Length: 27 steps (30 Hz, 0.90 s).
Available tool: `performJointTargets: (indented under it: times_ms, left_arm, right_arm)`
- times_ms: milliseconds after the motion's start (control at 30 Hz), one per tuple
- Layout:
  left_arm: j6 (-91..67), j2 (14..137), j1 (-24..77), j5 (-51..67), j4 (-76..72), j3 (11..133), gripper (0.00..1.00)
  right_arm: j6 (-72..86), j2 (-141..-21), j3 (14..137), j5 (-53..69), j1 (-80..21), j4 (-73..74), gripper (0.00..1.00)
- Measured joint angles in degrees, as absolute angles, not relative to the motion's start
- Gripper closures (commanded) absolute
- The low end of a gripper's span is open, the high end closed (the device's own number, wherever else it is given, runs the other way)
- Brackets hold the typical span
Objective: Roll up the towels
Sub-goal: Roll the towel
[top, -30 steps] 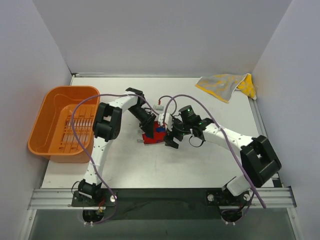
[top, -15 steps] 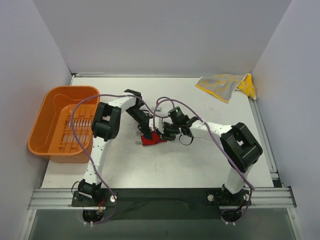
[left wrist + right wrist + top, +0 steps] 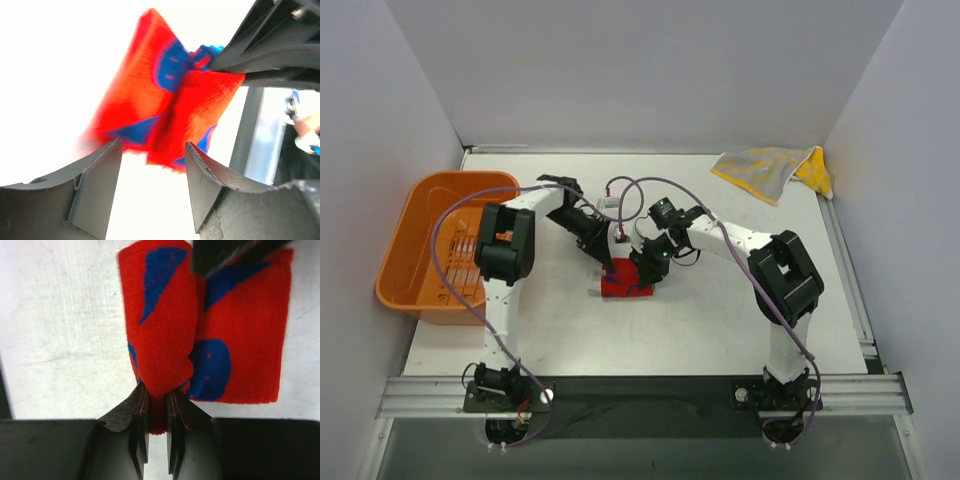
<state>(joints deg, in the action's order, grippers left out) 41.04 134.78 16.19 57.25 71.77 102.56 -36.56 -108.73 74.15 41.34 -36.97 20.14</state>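
The red towel (image 3: 625, 283) with dark blue shapes lies partly rolled on the white table near the middle. In the right wrist view its rolled fold (image 3: 161, 325) runs away from my right gripper (image 3: 156, 396), which is shut on the near end of that fold. My left gripper (image 3: 152, 150) is opening at the towel's edge, with cloth still between its fingers. Seen from above, the left gripper (image 3: 610, 257) is at the towel's far left corner and the right gripper is on its right side. The yellow towel (image 3: 770, 168) lies crumpled at the back right corner.
An orange plastic tub (image 3: 417, 205) sits at the left edge of the table, beside the left arm's elbow. Purple cables loop over both arms. White walls close in the table at the back and on both sides.
My left gripper is opening and letting go of the red towel. My right gripper moved in from the right and shut on the rolled fold. The towel has shifted slightly left.
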Motion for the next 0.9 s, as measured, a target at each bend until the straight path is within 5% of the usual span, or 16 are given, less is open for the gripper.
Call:
performJointTargets:
  times_ms: [567,900]
  left_arm:
    - [28.0,99.0,8.9,46.3,37.6,78.1,0.29]
    - [43.2,85.9,31.4,32.3,27.3,55.2,0.21]
  right_arm:
    - [-23.1,-124.0,86.2,57.1,-29.2,35.9,1.00]
    - [-18.6,-132.4,92.7,64.2,-26.7,42.7,1.00]
